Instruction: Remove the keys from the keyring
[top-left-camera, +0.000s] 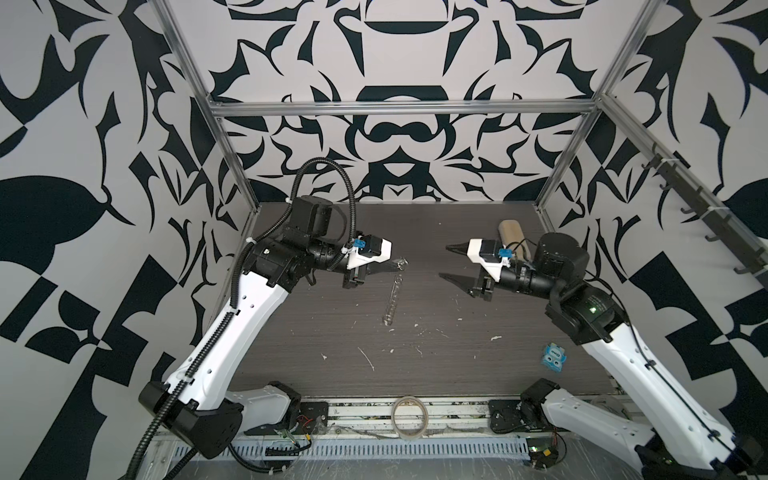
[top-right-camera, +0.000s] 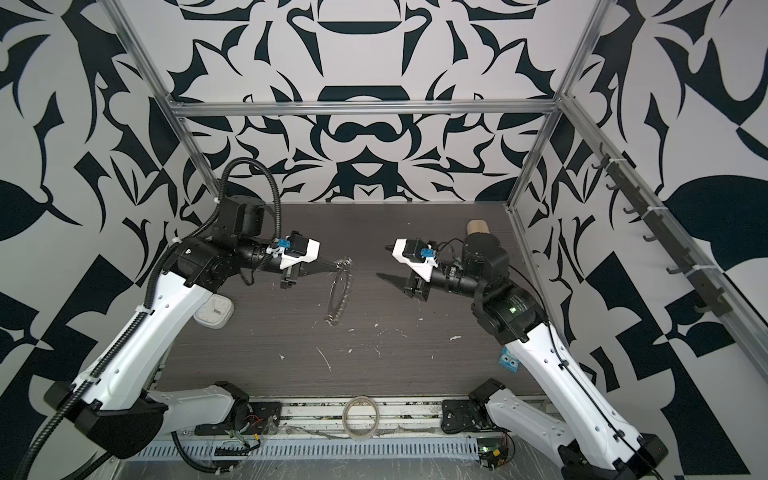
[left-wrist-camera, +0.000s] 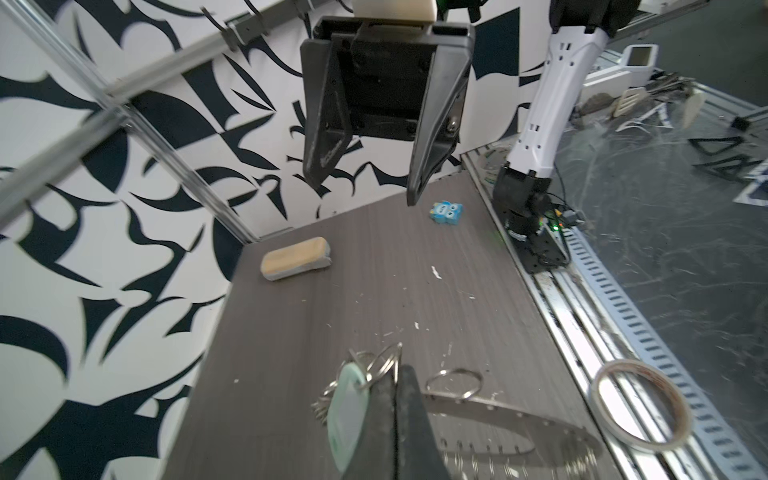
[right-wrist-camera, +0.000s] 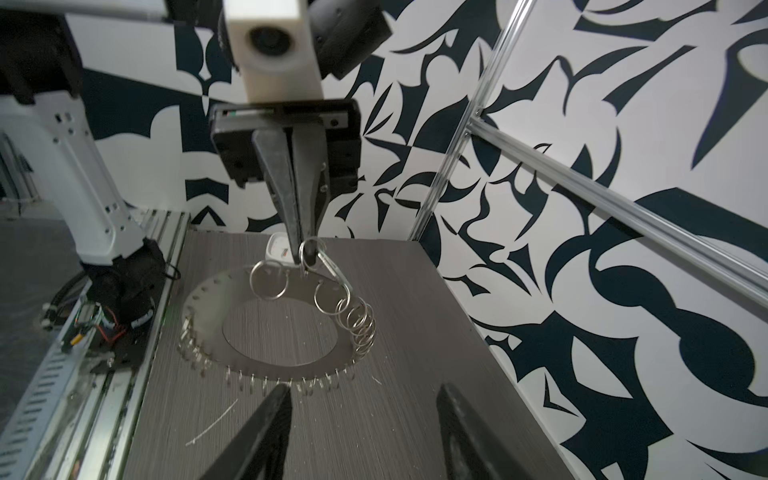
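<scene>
Above the table (top-left-camera: 457, 374), the keyring (top-right-camera: 338, 295) hung tilted near the centre, its 6 o'clock rim down. My left gripper (top-left-camera: 401, 262) was clamped on its 12 o'clock loops. My right gripper (top-left-camera: 444, 261), at 3 o'clock, gaped empty. The keys (left-wrist-camera: 349, 411) hung beside my left fingertips.

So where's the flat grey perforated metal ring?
The flat grey perforated metal ring is mid-table in both top views, tilted, its upper rim hanging from the shut left gripper, facing the open right gripper.

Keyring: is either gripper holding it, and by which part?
Left gripper pinches the keyring at the loops on its raised rim, beside the keys; right gripper holds nothing.
</scene>
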